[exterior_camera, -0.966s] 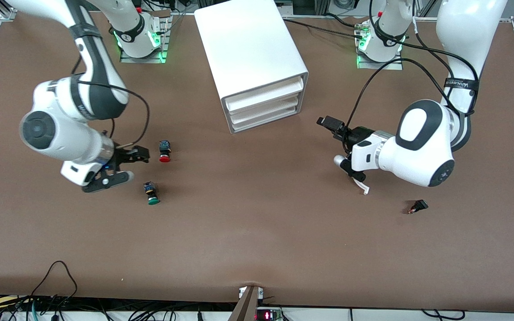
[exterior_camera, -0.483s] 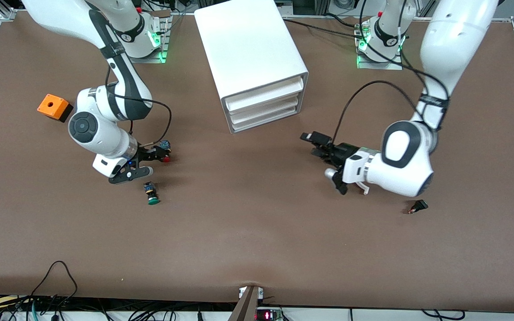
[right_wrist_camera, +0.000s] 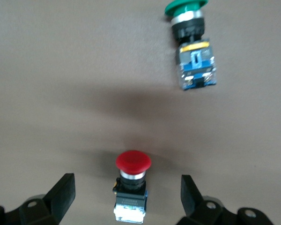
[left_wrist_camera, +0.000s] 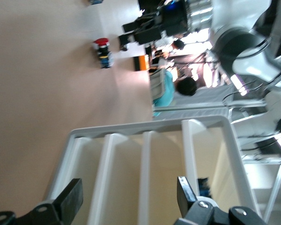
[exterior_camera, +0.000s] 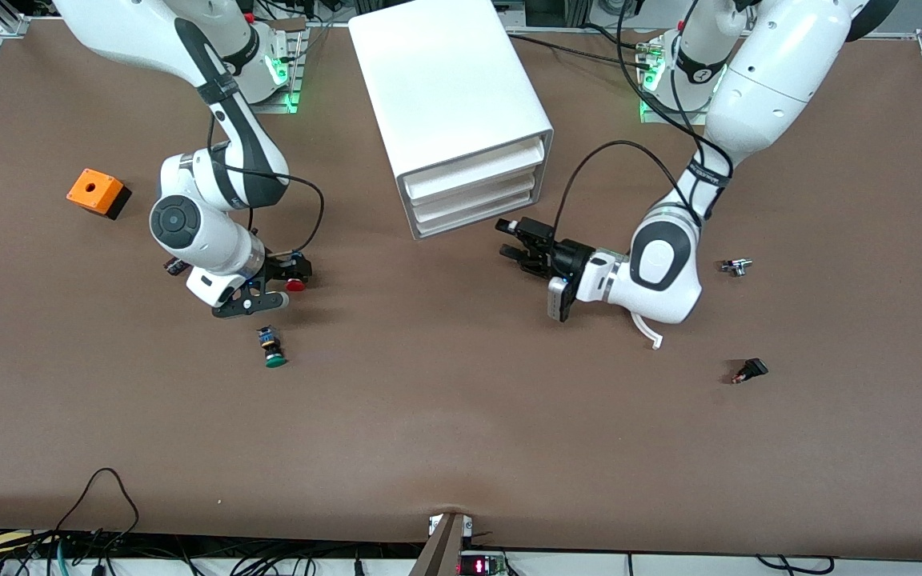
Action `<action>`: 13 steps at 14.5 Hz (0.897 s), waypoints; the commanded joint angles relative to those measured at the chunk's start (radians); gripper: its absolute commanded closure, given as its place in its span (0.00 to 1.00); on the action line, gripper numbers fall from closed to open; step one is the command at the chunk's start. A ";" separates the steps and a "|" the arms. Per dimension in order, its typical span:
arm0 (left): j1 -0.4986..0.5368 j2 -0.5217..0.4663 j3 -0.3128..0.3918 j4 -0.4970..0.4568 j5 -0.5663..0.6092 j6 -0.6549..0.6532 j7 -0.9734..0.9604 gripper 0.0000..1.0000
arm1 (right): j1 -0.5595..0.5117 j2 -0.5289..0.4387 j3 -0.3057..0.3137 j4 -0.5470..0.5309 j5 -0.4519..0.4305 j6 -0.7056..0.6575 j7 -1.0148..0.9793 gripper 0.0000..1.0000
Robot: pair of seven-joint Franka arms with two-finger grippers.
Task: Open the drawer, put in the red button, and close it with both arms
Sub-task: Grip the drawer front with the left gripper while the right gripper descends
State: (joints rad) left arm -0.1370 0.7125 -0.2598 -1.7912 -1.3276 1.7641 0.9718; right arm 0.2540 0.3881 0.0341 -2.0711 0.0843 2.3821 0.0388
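— Front view, what step? Two at once, by the look of it: right claw (exterior_camera: 278, 282) low on the tabletop toward the right arm's end, fingers spread wide and straddling the red button (exterior_camera: 295, 283), nothing gripped yet. Left claw (exterior_camera: 519, 241) level with the cabinet (exterior_camera: 449, 88) front, just before the stacked trays, jaws apart and holding nothing.

— And the drawer (exterior_camera: 473, 194)? Shut, flush with the trays above and below it. Cabinet near the middle of the tabletop's edge along the robots' bases.

— Anything to confuse the pick? Green button (exterior_camera: 272, 352) nearer the front camera than the red one, apart from it. Orange box (exterior_camera: 96, 193) toward the right arm's edge.

— Next move? Likely closing on the red button's body, and catching the middle tray's lip, not its neighbours', before pulling.
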 commanded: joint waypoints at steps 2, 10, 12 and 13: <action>-0.015 -0.027 -0.036 -0.109 -0.127 0.011 0.088 0.28 | 0.002 -0.009 0.016 -0.046 0.015 0.016 0.009 0.00; -0.029 -0.033 -0.068 -0.197 -0.133 0.003 0.091 0.44 | 0.001 -0.006 0.044 -0.101 0.014 0.068 -0.028 0.00; -0.030 -0.034 -0.082 -0.204 -0.134 0.005 0.091 0.45 | -0.001 0.002 0.044 -0.101 0.014 0.075 -0.057 0.00; -0.030 -0.031 -0.085 -0.204 -0.134 0.005 0.090 0.47 | -0.004 0.006 0.044 -0.101 0.014 0.075 -0.068 0.00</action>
State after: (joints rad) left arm -0.1683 0.7123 -0.3331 -1.9574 -1.4274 1.7635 1.0346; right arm 0.2547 0.3897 0.0762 -2.1601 0.0843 2.4327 0.0123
